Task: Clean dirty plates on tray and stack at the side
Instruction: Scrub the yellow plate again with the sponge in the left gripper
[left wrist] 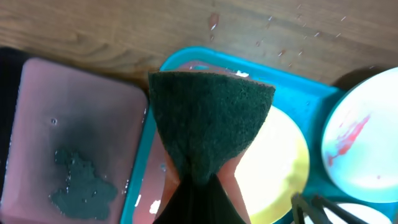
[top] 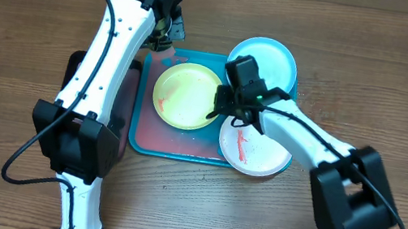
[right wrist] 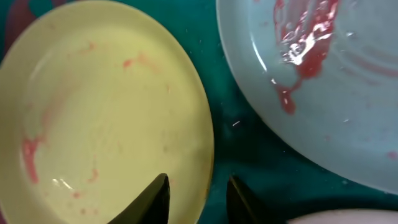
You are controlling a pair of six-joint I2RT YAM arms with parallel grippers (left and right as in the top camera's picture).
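The teal tray [top: 135, 116] holds a yellow-green plate [top: 186, 95] with faint red smears. A light blue plate [top: 266, 57] with a red smear sits over the tray's far right corner. Over its near right edge lies a white plate [top: 255, 151], streaked red. My right gripper [top: 224, 106] is open, its jaws [right wrist: 198, 186] straddling the yellow-green plate's [right wrist: 106, 112] right rim, one finger above the plate, the other above the tray [right wrist: 249, 143]. My left gripper [top: 163, 40] hangs over the tray's far left corner, shut on a dark green scouring pad [left wrist: 208, 124].
A black tray [left wrist: 81, 143] with a wet pinkish base lies directly left of the teal one, under the left arm. Water drops dot the wooden table [left wrist: 280, 31] behind the tray. The right arm crosses above the white plate.
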